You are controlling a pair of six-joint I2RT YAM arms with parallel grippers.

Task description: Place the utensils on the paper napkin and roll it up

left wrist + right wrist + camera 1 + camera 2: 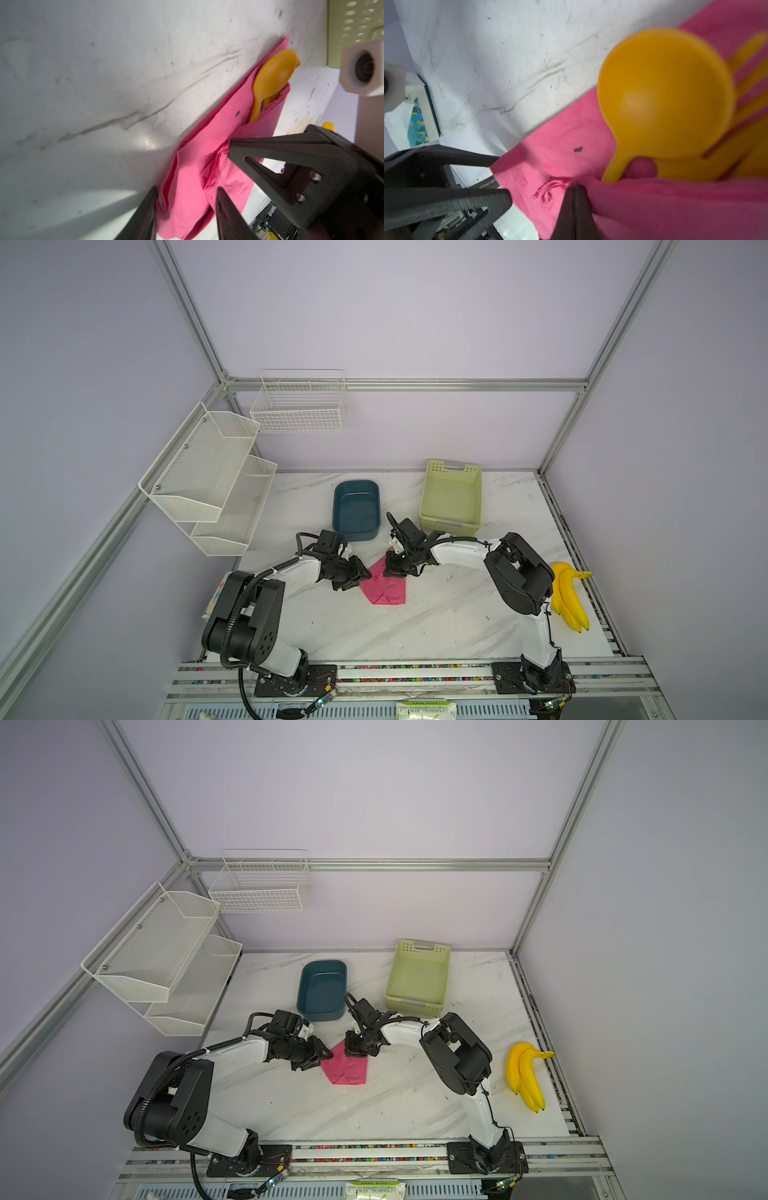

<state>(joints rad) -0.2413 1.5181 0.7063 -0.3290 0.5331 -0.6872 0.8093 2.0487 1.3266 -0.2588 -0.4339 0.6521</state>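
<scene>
The pink paper napkin (384,589) (349,1071) lies mid-table, one flap folded over the orange utensils. In the wrist views the spoon (274,72) (664,93) sticks out of the fold with its bowl up, and the fork (751,81) tines lie beside it. No knife is distinguishable. My right gripper (392,570) (575,186) is shut, pinching the folded napkin edge just below the spoon's handle. My left gripper (360,574) (187,189) is open at the napkin's left side, its fingers straddling the paper without gripping it.
A dark blue tub (357,536) and a pale green basket (449,524) stand behind the napkin. Yellow bananas (569,597) lie at the right edge. A printed white packet (419,116) sits at the left edge. White wire racks (208,477) hang on the left wall.
</scene>
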